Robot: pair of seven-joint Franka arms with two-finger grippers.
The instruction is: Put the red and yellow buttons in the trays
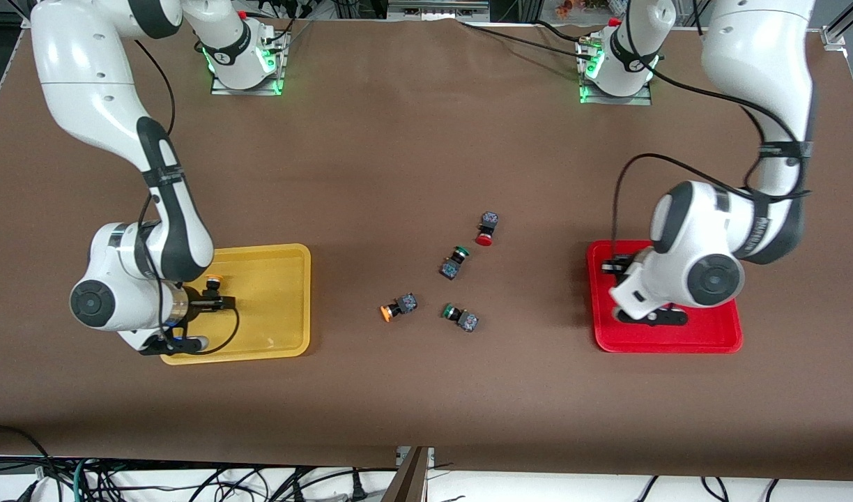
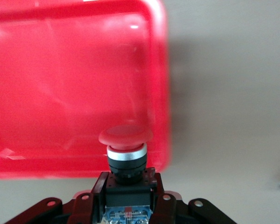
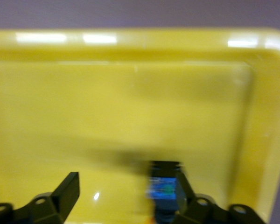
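My left gripper (image 1: 616,266) is over the red tray (image 1: 705,328), at the end toward the right arm. In the left wrist view it (image 2: 129,179) is shut on the dark body of a red button (image 2: 126,140), above a corner of the red tray (image 2: 60,84). My right gripper (image 1: 212,301) is low over the yellow tray (image 1: 273,293). In the right wrist view it (image 3: 126,193) is open. A yellow button (image 3: 164,186), blurred, is beside one finger, apart from the other; its cap (image 1: 214,281) is mostly out of view. A second red button (image 1: 486,229) and a second yellow button (image 1: 398,307) lie mid-table.
Two green-capped buttons lie mid-table between the trays: one (image 1: 454,261) just nearer the front camera than the loose red button, the other (image 1: 460,317) beside the loose yellow button. The brown table (image 1: 426,153) runs between the two arm bases.
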